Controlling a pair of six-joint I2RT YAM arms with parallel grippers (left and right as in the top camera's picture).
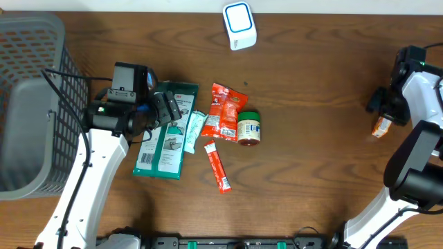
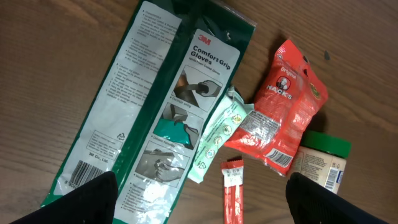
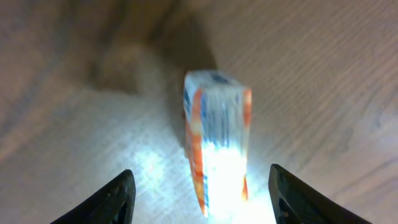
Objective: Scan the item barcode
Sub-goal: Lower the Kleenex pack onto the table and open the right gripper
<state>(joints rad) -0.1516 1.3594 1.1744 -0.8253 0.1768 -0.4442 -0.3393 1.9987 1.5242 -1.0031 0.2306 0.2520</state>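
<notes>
A small orange and white box (image 3: 217, 137) lies on the table between the fingers of my right gripper (image 3: 200, 174), brightly lit and touching neither finger; that gripper is open. In the overhead view the box (image 1: 379, 127) sits near the table's right edge under the right gripper (image 1: 385, 113). The white and blue scanner (image 1: 239, 25) stands at the back centre. My left gripper (image 2: 202, 182) hangs open over the pile of items, holding nothing; a barcode shows on the green glove pack (image 2: 155, 106).
The pile holds a red snack bag (image 2: 283, 109), a green-lidded jar (image 2: 323, 162), a red stick sachet (image 2: 232, 193) and a pale green sachet (image 2: 217, 134). A grey mesh basket (image 1: 31, 104) stands at the left edge.
</notes>
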